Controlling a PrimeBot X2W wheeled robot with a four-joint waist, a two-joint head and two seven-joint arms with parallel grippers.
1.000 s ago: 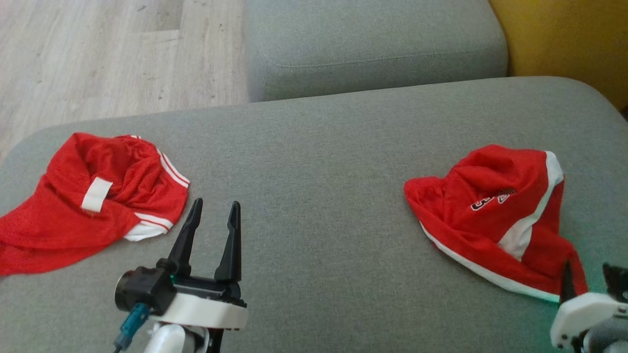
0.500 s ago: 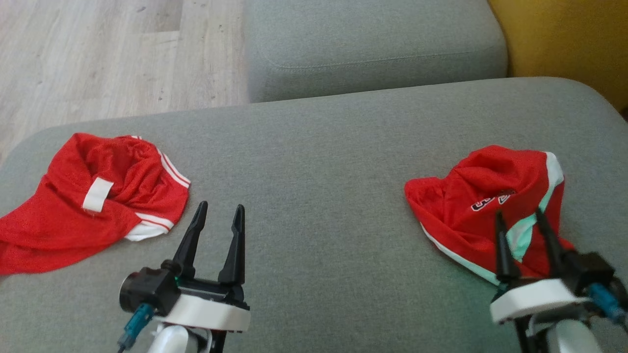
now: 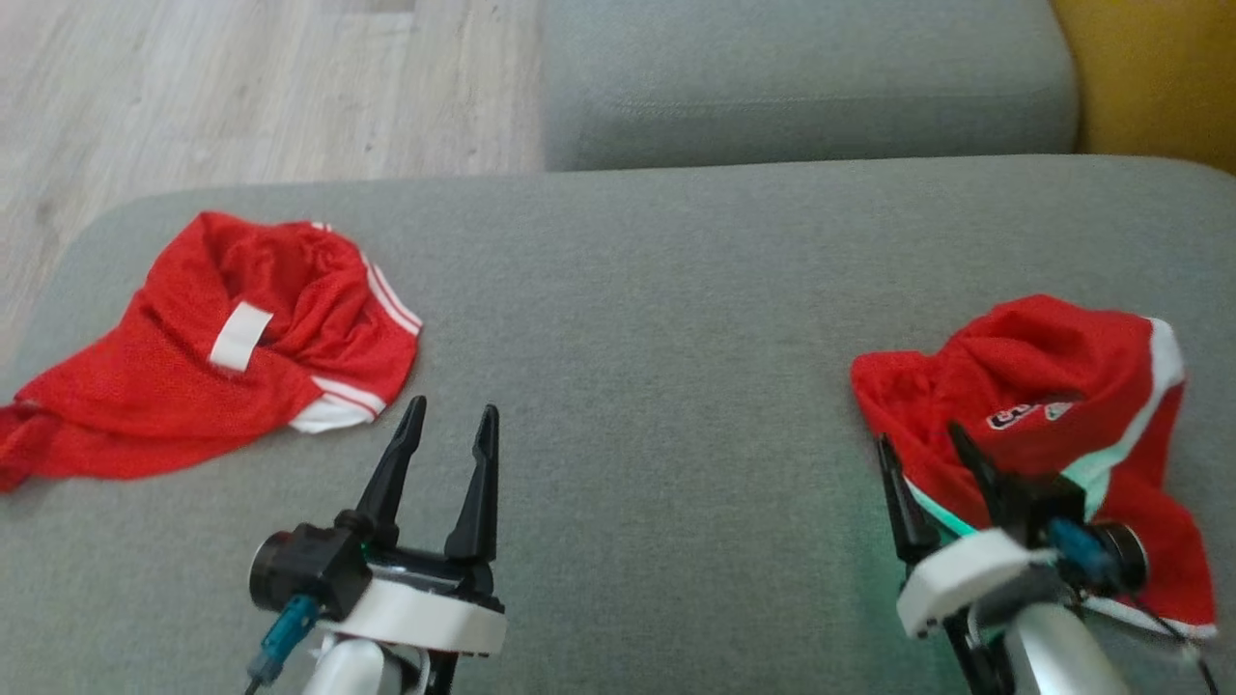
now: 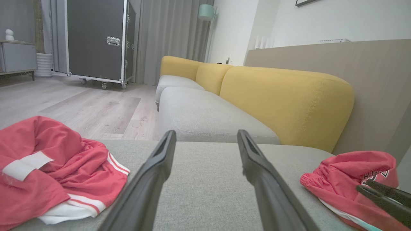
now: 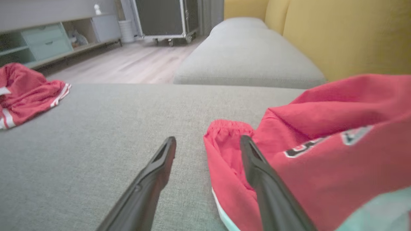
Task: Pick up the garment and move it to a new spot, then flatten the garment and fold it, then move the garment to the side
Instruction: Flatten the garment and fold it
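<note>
Two crumpled red garments lie on the grey cushion. One with white stripes and a white label lies at the far left. The other, with white trim and dark lettering, lies at the right. My right gripper is open at that garment's near-left edge, one finger over the red cloth and one over bare cushion, holding nothing. My left gripper hovers open over bare cushion, just right of the left garment.
A second grey seat cushion lies beyond the one in use, with a yellow backrest to the right. Wooden floor borders the cushion's far-left edge. A black wheeled case stands far off.
The head camera has shifted. My right gripper has come up from the bottom right corner and moved left to the right garment's near-left edge, its jaws now wide. My left gripper has barely moved.
</note>
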